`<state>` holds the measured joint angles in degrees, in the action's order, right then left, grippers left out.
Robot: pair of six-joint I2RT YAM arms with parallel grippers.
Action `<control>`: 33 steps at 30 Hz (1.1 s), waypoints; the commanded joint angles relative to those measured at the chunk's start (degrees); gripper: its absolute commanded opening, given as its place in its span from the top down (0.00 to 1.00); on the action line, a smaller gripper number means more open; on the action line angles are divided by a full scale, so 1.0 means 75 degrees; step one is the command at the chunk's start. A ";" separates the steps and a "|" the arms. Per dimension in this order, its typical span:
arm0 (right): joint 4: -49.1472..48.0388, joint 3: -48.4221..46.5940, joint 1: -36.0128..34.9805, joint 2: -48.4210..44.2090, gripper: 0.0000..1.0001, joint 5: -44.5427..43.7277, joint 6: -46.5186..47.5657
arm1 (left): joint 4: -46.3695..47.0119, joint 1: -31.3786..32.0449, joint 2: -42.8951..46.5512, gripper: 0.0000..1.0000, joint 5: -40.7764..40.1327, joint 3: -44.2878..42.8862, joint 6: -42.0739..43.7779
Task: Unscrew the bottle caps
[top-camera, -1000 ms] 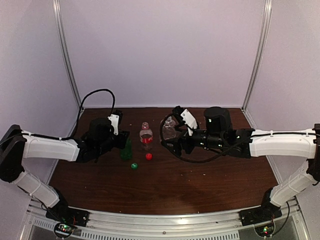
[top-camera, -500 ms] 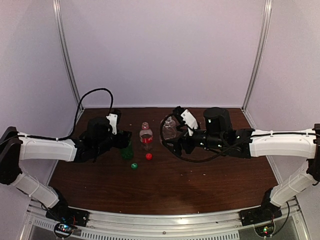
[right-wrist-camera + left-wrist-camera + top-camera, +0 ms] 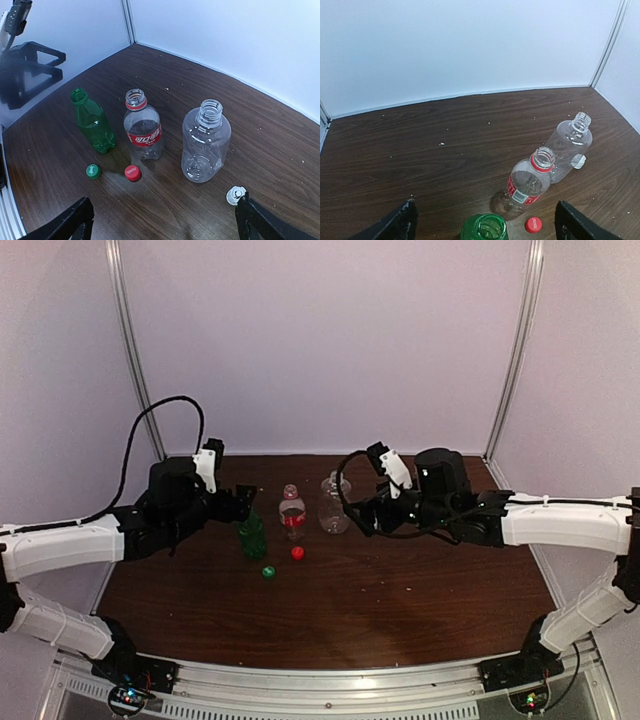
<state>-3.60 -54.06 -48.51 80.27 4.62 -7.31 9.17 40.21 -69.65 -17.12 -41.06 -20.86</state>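
**All three caps off, both arms empty**

From the right wrist's side, the green cap (image 3: 92,171) lies on the table (image 3: 280,140) at six o'clock of the green bottle (image 3: 92,125). The red cap (image 3: 132,173) is at seven o'clock of the red-label bottle (image 3: 142,131), and the white cap (image 3: 234,195) at five o'clock of the wide clear bottle (image 3: 206,145). Every neck stands bare. The left gripper (image 3: 240,507) hangs spread wide beside the green bottle, holding nothing; the right gripper (image 3: 162,221) gapes empty too. I'd say the unscrewing is finished. All that's needed next is to back away without toppling the bottles.

White shells clad left arm (image 3: 60,545) and right arm (image 3: 565,523), joints black (cables (image 3: 180,398) too).
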 commanded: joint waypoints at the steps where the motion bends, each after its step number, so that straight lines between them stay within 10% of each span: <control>1: 0.0246 -0.0192 0.0112 -0.0272 0.00 -0.0353 -0.0185 | -0.0515 -0.0040 0.0396 0.02 -0.0288 -0.0452 0.0191; 33: 0.0935 -0.1490 0.1348 0.0422 0.00 -0.0714 -0.0560 | -0.1705 -0.0833 0.1172 0.02 0.0188 -0.1127 0.0332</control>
<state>4.16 -63.42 -40.10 82.78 -1.32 -11.18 -4.86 37.10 -61.39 -20.14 -47.81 -16.84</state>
